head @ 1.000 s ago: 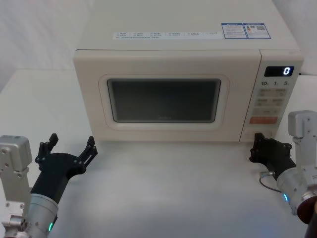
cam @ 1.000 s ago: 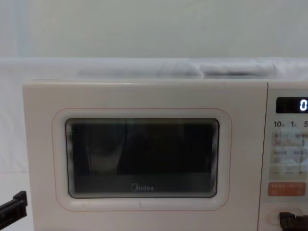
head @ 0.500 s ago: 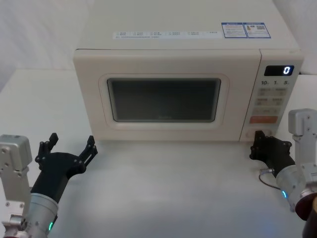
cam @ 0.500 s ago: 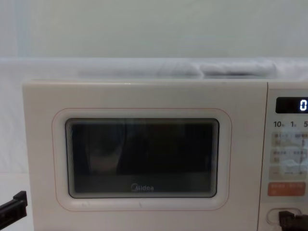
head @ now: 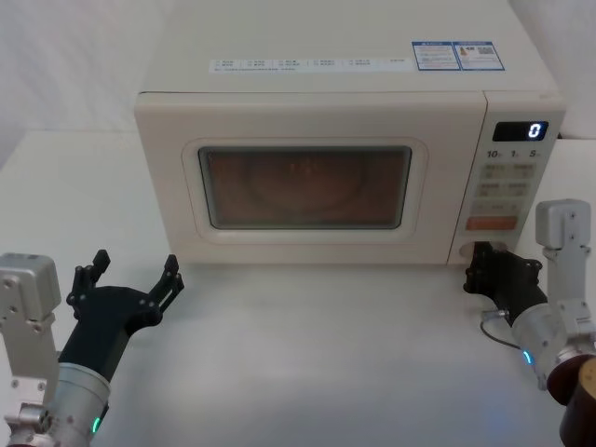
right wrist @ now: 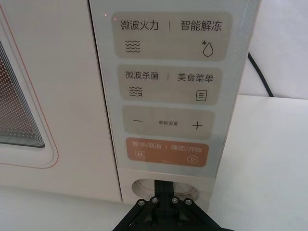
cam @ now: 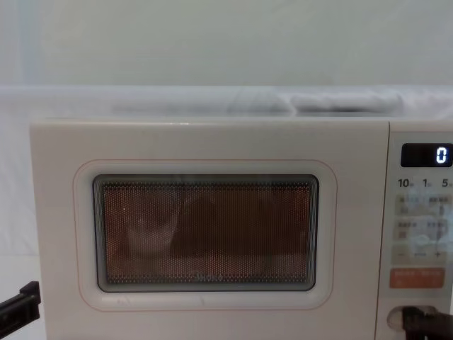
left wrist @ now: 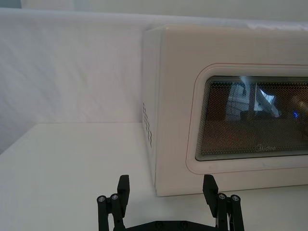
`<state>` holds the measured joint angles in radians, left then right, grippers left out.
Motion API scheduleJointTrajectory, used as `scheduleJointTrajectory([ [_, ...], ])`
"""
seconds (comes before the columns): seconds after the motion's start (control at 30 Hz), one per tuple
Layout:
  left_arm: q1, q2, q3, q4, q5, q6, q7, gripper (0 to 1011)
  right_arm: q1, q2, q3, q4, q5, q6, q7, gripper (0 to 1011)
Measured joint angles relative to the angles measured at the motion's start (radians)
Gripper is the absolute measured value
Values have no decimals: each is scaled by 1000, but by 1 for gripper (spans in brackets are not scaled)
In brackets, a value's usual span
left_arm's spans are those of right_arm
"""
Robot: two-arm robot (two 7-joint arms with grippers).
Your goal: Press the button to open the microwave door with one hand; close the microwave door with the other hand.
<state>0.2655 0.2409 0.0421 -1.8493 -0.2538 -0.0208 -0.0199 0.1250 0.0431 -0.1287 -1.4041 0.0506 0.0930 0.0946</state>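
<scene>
The right end effector (head: 484,265) is sitting low at the front right corner of the microwave (head: 335,93), with its closed-together fingertips (right wrist: 169,185) pushing straight into the button (right wrist: 144,185), the wide cream pill-shaped one. That button is right under the orange key (right wrist: 166,151), at the very bottom of the control panel (head: 507,182). It isn't gripping anything, just poking with the tips pinched to a point. The display (head: 521,131) above is reading 0.

The microwave door (cam: 205,234) is taking up the whole stretch away from that end effector toward the robot's left. The inside is glowing orange behind the window (head: 305,186). From the chest view the door is looking about flush with the panel, so can't really tell if it's popped yet.

The left end effector (head: 130,279) is hanging just over the counter (head: 317,354), a bit in front of the door's lower left corner and not touching it. Its fingers (left wrist: 122,190) are spread wide, holding nothing, with the microwave's front left edge lined up between them in the left wrist view.
</scene>
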Motion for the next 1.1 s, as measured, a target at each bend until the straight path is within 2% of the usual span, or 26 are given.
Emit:
scheduleJointTrajectory([
  [0.6,0,0,0,0,0,0,0,1001,24,-12,-11,36,-3,-16,-3,0],
  [1.1,0,0,0,0,0,0,0,1001,6,-9,-11,4,-8,-14,-6,0],
])
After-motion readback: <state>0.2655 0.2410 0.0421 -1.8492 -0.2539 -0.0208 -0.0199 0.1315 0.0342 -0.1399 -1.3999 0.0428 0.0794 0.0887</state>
